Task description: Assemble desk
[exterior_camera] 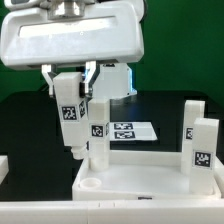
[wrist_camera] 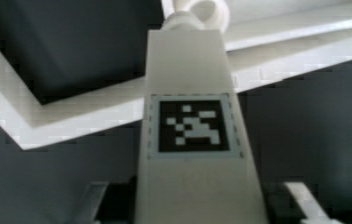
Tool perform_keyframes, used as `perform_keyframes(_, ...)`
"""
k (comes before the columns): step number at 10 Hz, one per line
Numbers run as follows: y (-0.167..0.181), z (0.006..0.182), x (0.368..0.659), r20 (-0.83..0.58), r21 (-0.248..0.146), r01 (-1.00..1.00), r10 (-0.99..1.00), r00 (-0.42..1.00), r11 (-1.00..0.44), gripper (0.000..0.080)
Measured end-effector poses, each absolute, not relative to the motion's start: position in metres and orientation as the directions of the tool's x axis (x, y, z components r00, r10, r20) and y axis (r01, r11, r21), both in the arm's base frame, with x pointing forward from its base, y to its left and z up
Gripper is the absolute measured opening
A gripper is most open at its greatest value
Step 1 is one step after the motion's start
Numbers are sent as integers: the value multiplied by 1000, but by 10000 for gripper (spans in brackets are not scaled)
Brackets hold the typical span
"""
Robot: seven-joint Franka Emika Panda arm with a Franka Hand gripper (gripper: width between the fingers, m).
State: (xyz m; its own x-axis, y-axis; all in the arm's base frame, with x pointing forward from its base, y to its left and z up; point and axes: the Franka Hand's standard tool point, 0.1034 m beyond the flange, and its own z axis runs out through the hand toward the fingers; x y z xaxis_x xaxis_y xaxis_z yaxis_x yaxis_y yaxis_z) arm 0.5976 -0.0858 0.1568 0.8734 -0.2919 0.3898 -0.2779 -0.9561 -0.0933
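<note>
A tagged white leg (exterior_camera: 69, 122) hangs tilted, long axis off vertical, lower end pointing down just above the tabletop (exterior_camera: 150, 180), near its socket (exterior_camera: 91, 185) at the exterior view's left corner. The gripper (exterior_camera: 70, 80) is closed on the leg's top. The step looks like leg insertion; next comes aligning and lowering.

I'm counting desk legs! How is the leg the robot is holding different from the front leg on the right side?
The held leg hangs clamped in the end effector, lifted over the tabletop; the right leg stands free, untouched. The held leg is on the exterior view's left, the right leg on its right. Both are white, square and tagged.
</note>
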Motion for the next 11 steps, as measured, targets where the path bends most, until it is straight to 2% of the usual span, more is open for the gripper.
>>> perform_keyframes(1,-94,159,599,428,-74,-274,-278,860,-959,284)
perform_keyframes(3,-90,157,601,432,-68,-266,-268,861,-962,284)
perform_keyframes(4,-73,151,607,466,-33,-216,-206,860,-976,284)
perform_keyframes(5,-65,146,612,460,-18,-185,-172,871,-983,284)
perform_keyframes(6,-66,150,618,467,-19,-186,-173,867,-982,284)
perform_keyframes(11,-63,142,615,469,-13,-182,-167,867,-983,284)
